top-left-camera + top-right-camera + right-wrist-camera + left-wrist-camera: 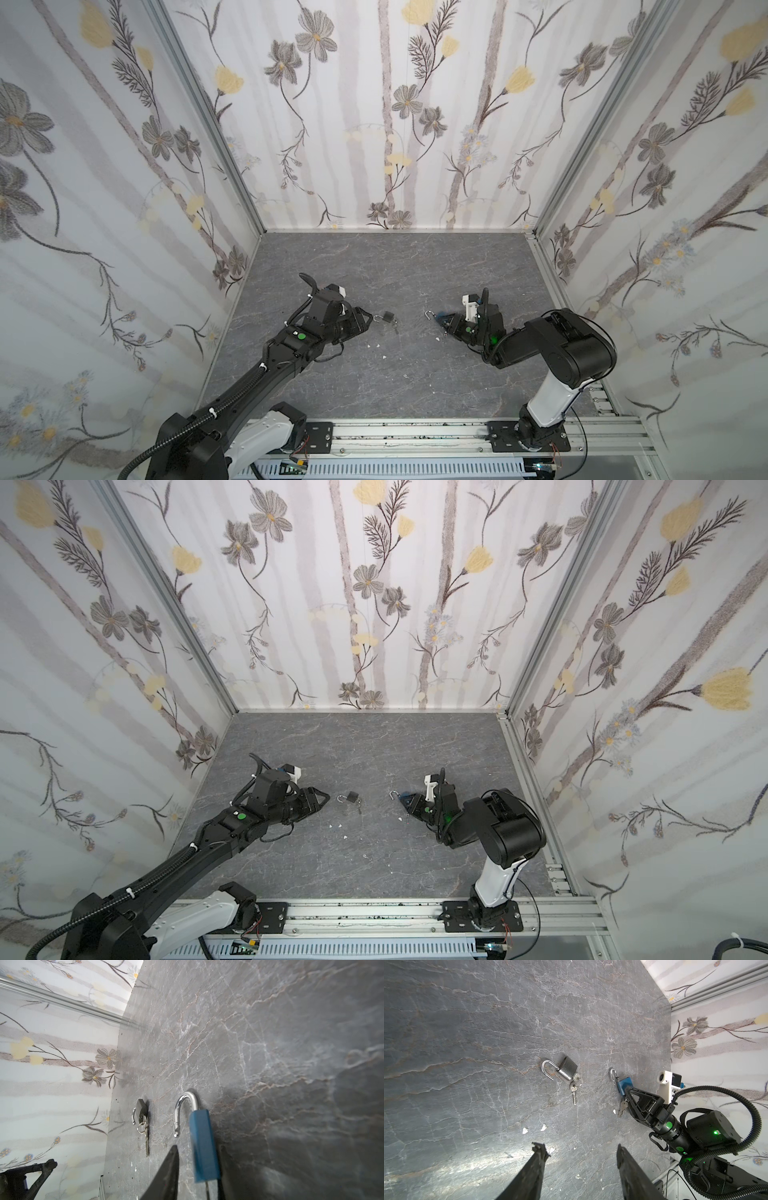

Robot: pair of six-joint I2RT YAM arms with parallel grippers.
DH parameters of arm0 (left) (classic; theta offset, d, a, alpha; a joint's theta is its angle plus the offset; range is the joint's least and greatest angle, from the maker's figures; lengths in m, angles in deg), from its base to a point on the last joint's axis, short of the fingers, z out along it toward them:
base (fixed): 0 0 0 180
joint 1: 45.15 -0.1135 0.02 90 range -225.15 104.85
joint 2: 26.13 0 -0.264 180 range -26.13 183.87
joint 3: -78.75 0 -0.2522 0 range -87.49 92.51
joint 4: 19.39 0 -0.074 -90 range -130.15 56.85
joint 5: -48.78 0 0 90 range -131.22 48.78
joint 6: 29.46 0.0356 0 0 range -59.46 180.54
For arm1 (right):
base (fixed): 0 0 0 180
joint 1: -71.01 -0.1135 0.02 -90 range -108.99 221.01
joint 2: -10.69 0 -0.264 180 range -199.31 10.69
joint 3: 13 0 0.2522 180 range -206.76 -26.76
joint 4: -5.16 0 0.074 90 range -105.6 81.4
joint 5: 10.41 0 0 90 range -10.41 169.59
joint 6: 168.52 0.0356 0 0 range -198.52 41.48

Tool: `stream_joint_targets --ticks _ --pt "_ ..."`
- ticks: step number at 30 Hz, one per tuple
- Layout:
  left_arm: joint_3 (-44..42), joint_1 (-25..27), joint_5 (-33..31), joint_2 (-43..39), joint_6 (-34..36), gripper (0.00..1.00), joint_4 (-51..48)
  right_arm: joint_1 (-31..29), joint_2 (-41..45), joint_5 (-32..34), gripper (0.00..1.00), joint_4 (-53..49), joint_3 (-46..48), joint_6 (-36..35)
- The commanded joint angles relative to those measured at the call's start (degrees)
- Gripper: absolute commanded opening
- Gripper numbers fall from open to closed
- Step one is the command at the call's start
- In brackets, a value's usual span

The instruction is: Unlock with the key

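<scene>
1. Walls [374,124]: flowered paper encloses your workspace on three sides.
2. Table [374,270]: a grey, veined slab forms the floor of the cell.
3. Left arm [249,374] and right arm [561,345]: in both top views, each reaches in from the near rail toward the middle of the table, and they stand well apart.
4. Left gripper [579,1147]: your fingers [537,1159] stand apart over bare table and point at the grey padlock nearby.
5. Right gripper [198,1148]: your fingers [168,1167] stand apart on either side of the blue padlock. The right wrist view shows a gap between one finger and the padlock's body.
6. Blue padlock [624,1083]: it sits at the tips of your right gripper, low over the table. Its shackle [187,1097] is swung open, and its body is blurred in the right wrist view.
7. Grey padlock [568,1068]: it lies on the table between the two grippers, nearer your left one, with its steel loop sprung open.
8. Keys [574,1088]: one key's head sits at the grey padlock's base, and a second on the same ring lies flat on the table.
9. Key [623,1107]: it hangs below the blue padlock, beside your right gripper.
10. Flecks [525,1130]: white chips are scattered on the table near your left fingertips.
</scene>
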Motion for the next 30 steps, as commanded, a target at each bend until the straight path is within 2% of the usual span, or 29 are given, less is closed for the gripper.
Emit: stream_joint_targets --ticks 1,8,10,12,13,14,15,20,24,27,30 --pt "-0.32 -0.27 -1.09 -0.45 -0.38 0.57 0.61 1.21 2.72 1.25 0.36 -3.92 0.73 -1.02" --pt "-0.20 -2.21 -2.25 -1.52 0.23 0.63 -1.50 5.17 13.89 5.39 0.45 -18.68 3.37 -5.21" --pt "0.11 -3.38 -2.57 -1.66 0.47 0.67 -2.42 5.70 19.05 7.45 0.47 -23.26 3.64 -6.65" --pt "0.47 -4.65 -2.95 -1.86 0.87 0.80 -3.35 6.06 23.28 9.63 0.50 -27.85 3.29 -7.89" --pt "0.82 -5.34 -3.03 -1.79 1.21 0.90 -3.87 6.36 25.59 10.75 0.56 -30.03 3.05 -8.34" --pt "1.15 -5.92 -3.17 -1.70 1.49 0.95 -4.56 6.55 27.48 11.66 0.65 -31.52 2.78 -8.69" --pt "1.80 -6.68 -3.56 -1.40 1.90 1.00 -5.65 6.76 29.63 12.60 0.98 -33.37 2.35 -9.12" --pt "6.62 -9.68 -7.71 1.27 5.75 1.00 -11.98 7.04 36.53 18.68 1.00 -42.68 -2.13 -12.31" --pt "10.86 -12.37 -13.96 4.45 10.57 1.00 -14.49 6.96 38.21 27.17 1.00 -49.66 -8.86 -16.97" --pt "11.32 -13.65 -22.52 4.55 15.77 1.00 -10.49 6.96 37.29 34.44 1.00 -52.64 -14.82 -19.79" --pt "12.41 -16.59 -26.75 5.66 21.21 1.00 -6.73 6.96 36.57 42.63 1.00 -50.82 -18.05 -21.47"
